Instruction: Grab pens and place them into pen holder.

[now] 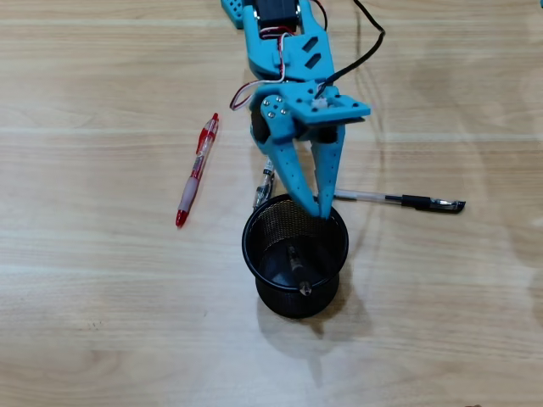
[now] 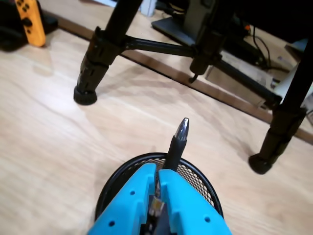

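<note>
Your blue two-finger gripper (image 1: pixel 321 209) is shut and empty over the round black wire-mesh pen holder (image 1: pixel 254 254), at its 12 o'clock rim. The black pen is already released and rests in the holder.

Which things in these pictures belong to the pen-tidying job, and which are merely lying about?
Belonging to the job:
- pen holder
- black pen standing in the holder, at the gripper
- red pen on the table
- clear pen with black cap on the table
- grey and clear pen, partly hidden beside the holder

Just lying about:
- tripod legs
- orange controller
</note>
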